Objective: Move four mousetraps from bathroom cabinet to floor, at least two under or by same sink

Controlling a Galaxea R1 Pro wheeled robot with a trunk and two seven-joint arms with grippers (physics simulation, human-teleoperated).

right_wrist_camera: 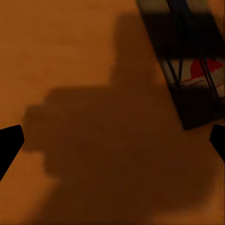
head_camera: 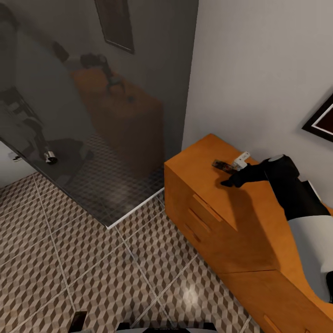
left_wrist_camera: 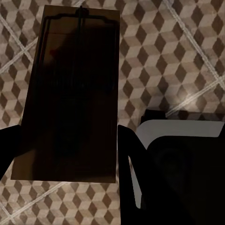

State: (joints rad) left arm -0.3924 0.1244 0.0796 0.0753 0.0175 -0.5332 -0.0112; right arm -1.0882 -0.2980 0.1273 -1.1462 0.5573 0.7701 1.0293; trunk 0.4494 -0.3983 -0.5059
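Right gripper [head_camera: 227, 181] wide open, empty, above cabinet [head_camera: 222, 217] top near far corner, not yet lined up for mousetrap [head_camera: 221, 164]. Left gripper [left_wrist_camera: 70, 140] clamps second mousetrap [left_wrist_camera: 70, 93] over bathroom floor [left_wrist_camera: 178, 56], ready for placing.

Black right arm [head_camera: 286, 185], white forearm shell [head_camera: 314, 249]

glass shower screen [head_camera: 92, 115] | white wall [head_camera: 259, 69] | framed picture [head_camera: 321, 121]

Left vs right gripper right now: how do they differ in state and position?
The left gripper is shut on a mousetrap above the bathroom floor; the right gripper is open and empty. The right hovers over the cabinet top beside a second mousetrap, not touching it. Both have dark fingers.
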